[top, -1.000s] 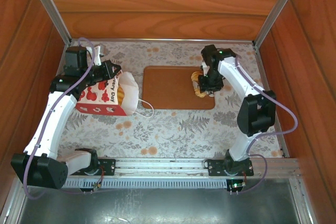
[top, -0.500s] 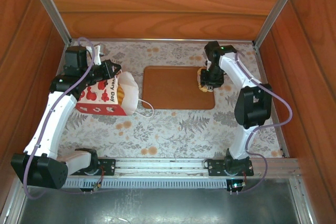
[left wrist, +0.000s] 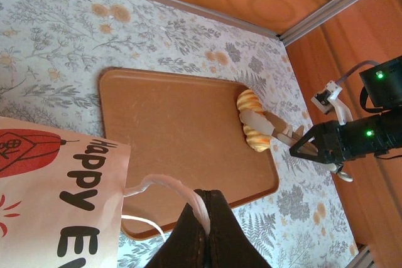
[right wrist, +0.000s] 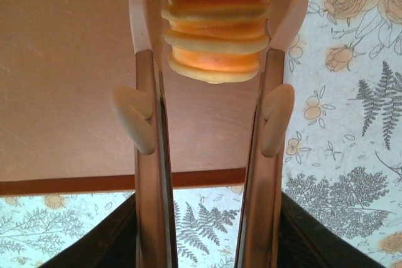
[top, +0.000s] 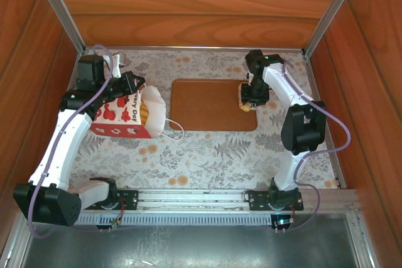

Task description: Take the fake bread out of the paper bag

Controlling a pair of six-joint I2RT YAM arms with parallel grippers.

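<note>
A croissant point(right wrist: 217, 36) is clamped in the right tool point(top: 248, 100), its long axis along the fingers, at the tray's point(top: 201, 101) right edge. The bag point(top: 122, 117) lies on the bench point(top: 207, 149) to the left, mouth toward the tray, with more bread point(top: 146, 112) inside. Its handle point(left wrist: 166, 183) is pinched by the clenched left tool point(left wrist: 207, 218).

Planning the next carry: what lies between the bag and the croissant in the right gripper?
The tray, bare along that stretch; top and left wrist views show it.
</note>
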